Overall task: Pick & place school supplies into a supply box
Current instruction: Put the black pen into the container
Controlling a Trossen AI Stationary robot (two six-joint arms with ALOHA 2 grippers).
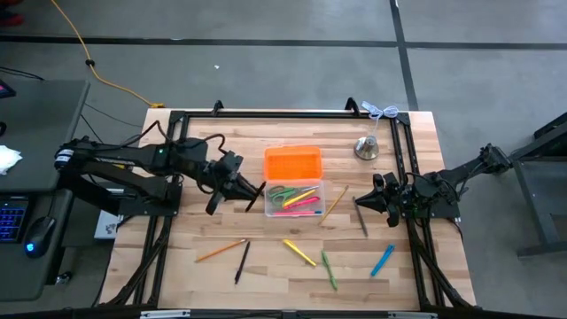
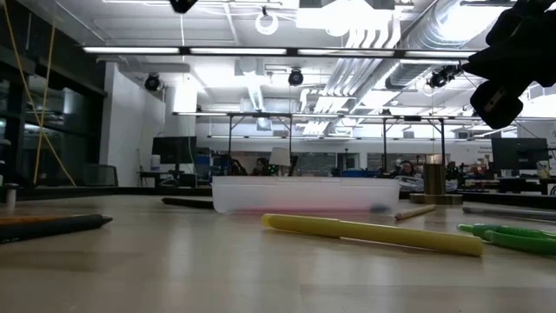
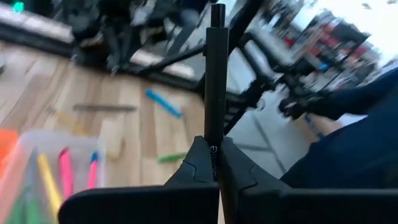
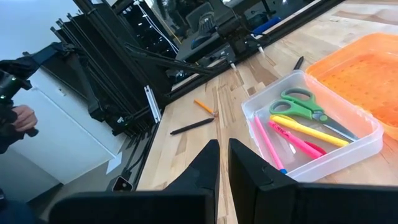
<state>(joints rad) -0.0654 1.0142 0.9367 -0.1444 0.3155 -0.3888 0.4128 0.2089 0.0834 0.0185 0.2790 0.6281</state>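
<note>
L claw (image 1: pixel 237 188) pinching black pen (image 1: pixel 256 196) just left of supply box (image 1: pixel 296 198), pen's long axis tilting toward box. R claw (image 1: pixel 379 200) idling pressed together, right of box; L arm nearer.

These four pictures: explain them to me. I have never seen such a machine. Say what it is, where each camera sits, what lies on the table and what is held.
Two dark robot arms work at a wooden table. One camera looks straight down, one sits at table height, and one rides on each wrist. The left gripper is shut on a black pen beside the clear box, which already holds scissors and markers, its orange lid open. The right gripper is shut and empty. More pens lie loose, among them a yellow marker, and a metal bell stands near the far edge.
</note>
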